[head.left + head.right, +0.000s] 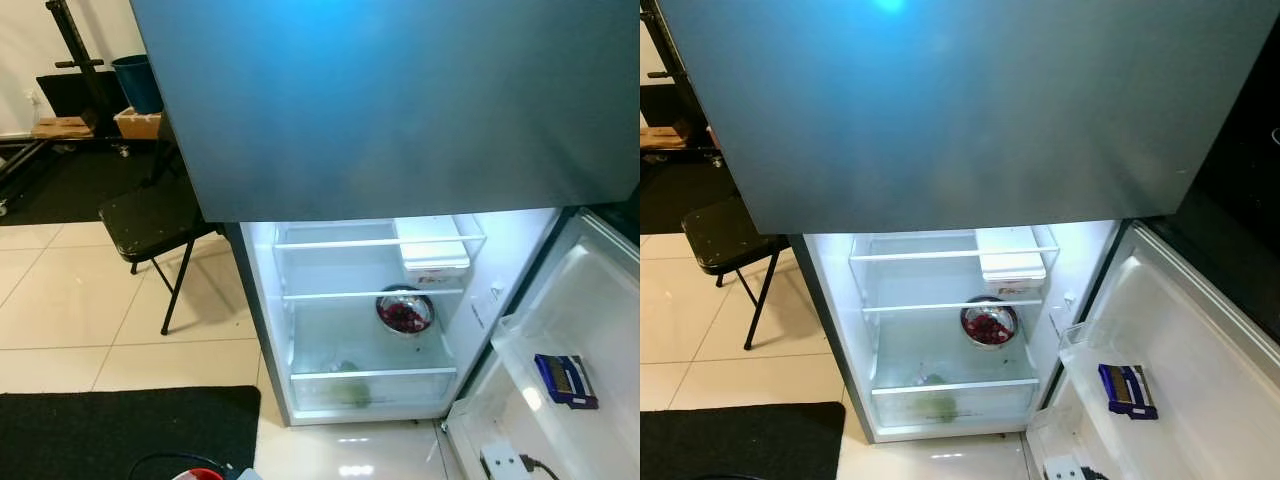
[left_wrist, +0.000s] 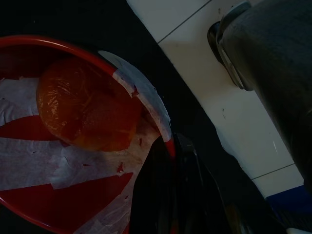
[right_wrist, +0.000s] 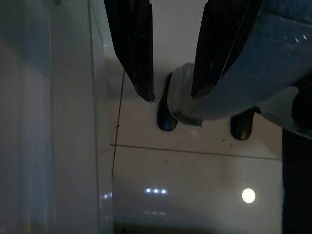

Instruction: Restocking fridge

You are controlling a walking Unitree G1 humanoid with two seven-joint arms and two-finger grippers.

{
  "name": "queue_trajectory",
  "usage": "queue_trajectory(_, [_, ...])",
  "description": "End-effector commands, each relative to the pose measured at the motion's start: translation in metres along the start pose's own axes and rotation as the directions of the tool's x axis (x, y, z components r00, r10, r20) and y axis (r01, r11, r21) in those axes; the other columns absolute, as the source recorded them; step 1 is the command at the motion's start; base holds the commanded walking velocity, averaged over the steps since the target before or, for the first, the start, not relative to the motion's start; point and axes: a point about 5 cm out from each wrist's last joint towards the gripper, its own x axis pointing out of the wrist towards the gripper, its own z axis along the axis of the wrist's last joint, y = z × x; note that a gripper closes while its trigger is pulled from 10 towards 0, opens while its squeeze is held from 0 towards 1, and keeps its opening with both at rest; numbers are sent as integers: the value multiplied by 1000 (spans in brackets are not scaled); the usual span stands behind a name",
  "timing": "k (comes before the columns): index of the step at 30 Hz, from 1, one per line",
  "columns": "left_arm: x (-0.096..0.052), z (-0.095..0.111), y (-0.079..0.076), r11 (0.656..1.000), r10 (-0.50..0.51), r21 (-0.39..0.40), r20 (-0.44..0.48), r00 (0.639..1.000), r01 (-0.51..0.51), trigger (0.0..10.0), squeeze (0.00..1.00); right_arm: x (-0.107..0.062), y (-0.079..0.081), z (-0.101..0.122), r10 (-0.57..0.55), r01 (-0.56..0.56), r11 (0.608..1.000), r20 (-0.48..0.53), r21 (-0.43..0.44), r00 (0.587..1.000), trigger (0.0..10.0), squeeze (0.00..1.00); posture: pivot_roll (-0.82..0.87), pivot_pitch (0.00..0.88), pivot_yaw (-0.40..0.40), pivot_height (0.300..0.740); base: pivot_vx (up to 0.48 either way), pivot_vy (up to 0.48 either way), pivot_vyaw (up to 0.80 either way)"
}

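Your left gripper [image 2: 170, 146] is clamped on the rim of a red bowl [image 2: 73, 204], it seems; the view is dark. An orange bag [image 2: 87, 105] lies in the bowl, just beside the fingers. Your right gripper [image 3: 173, 95] hangs over the floor [image 3: 195, 185], fingers apart. The fridge [image 1: 370, 320] stands open ahead, well apart from the bowl.

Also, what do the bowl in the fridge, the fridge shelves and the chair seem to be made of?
The bowl looks like polished metal: its rim gleams silver around dark red contents. The shelves seem to be clear glass or plastic with white front trim, since the back wall shows through them. The chair appears to have thin black metal legs and a dull black seat, perhaps vinyl.
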Motion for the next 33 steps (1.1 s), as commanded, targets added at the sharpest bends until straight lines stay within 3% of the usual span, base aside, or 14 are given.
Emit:
queue_trajectory(1, [1,10,-6,1000,-17,-1,40,999,17,10000,0,1,-3,9,-21,20,1000,40,22,999,10000,0,-31,0,-7,740,0,0,0])
queue_trajectory(9, [1,9,-6,999,-31,21,39,999,30,10000,0,0,-6,12,-41,40,999,46,23,998,10000,0,-28,0,-9,740,0,0,0])
queue_trajectory(20, [1,8,-8,999,-41,31,34,999,40,10000,0,-3,-8,-7,-54,54,998,2,41,999,10000,0,-34,0,-3,740,255,0,0])
queue_trajectory(33, [1,9,-8,999,-43,35,38,998,41,10000,0,-3,-6,-8,-48,48,997,0,52,999,10000,0,-33,0,-1,740,258,0,0])
